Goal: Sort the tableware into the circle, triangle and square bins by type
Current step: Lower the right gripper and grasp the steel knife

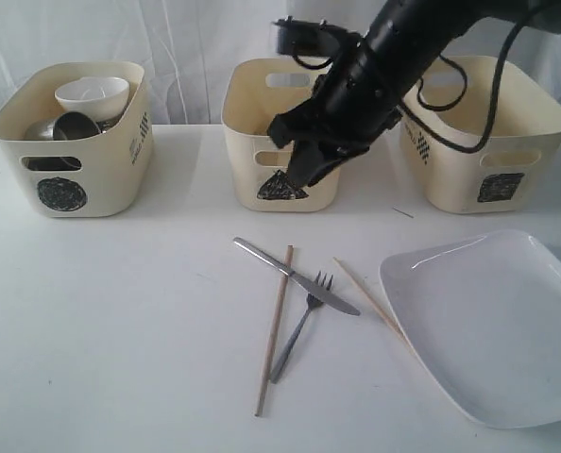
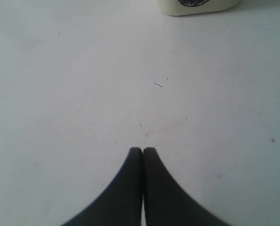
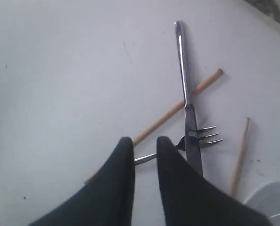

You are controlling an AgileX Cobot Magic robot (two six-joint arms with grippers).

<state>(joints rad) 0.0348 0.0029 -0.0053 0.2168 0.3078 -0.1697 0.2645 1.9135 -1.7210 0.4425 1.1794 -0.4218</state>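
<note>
My right gripper [image 1: 304, 175] hangs in front of the triangle bin [image 1: 262, 113], well above the table, jaws a little apart and empty [image 3: 144, 141]. Below it lie the steel knife [image 1: 295, 276] [image 3: 185, 84], the fork [image 1: 299, 326] [image 3: 206, 135] and two wooden chopsticks [image 1: 274, 330] [image 1: 375, 302]. The knife crosses the fork's neck and one chopstick. The large white plate [image 1: 493, 321] sits at the right front. The circle bin [image 1: 110, 179] holds the white bowl [image 1: 92, 94] and steel pieces [image 1: 73, 125]. The square bin [image 1: 535, 151] stands at the right. My left gripper [image 2: 143, 149] is shut over bare table. No spoon shows.
The right arm [image 1: 403, 47] and its cables cross in front of the triangle and square bins. The lower edge of a cream bin [image 2: 196, 5] shows in the left wrist view. White curtain hangs behind the table.
</note>
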